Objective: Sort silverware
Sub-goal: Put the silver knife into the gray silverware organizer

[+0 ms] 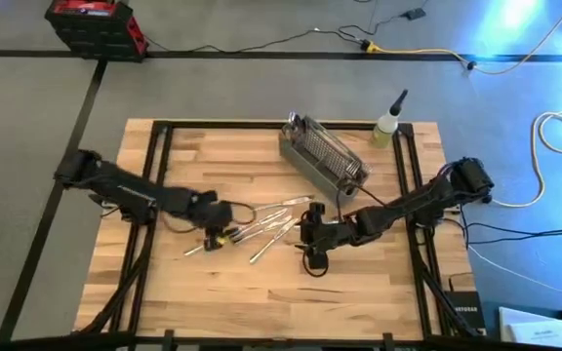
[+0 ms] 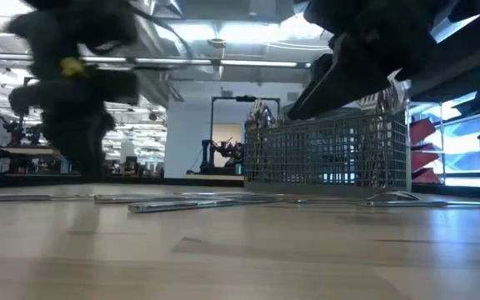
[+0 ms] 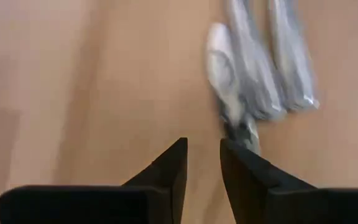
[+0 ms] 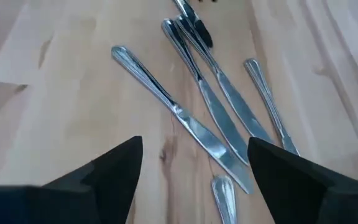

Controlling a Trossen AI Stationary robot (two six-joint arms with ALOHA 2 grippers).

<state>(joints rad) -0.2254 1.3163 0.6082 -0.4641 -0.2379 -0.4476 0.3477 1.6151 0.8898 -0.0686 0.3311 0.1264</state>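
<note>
Several pieces of silverware (image 1: 273, 219) lie flat and scattered on the wooden table between my two grippers. They show as knives and slim handles (image 4: 204, 118) in the right wrist view and as blurred pieces (image 3: 253, 68) in the left wrist view. My left gripper (image 1: 219, 234) hovers at the left end of the scatter. Its fingers (image 3: 202, 158) stand a narrow gap apart with only bare wood between them. My right gripper (image 1: 310, 239) hangs over the right end, wide open (image 4: 194, 146) above the knives and touching none. More silverware stands in the mesh basket (image 1: 322, 156).
The gray wire-mesh basket (image 2: 327, 154) stands at the back centre of the table. A small bottle with a dark tip (image 1: 388, 125) stands at its far right corner. Bare wood (image 1: 261, 302) lies toward the near edge. Black frame rails (image 1: 154, 195) run along both table sides.
</note>
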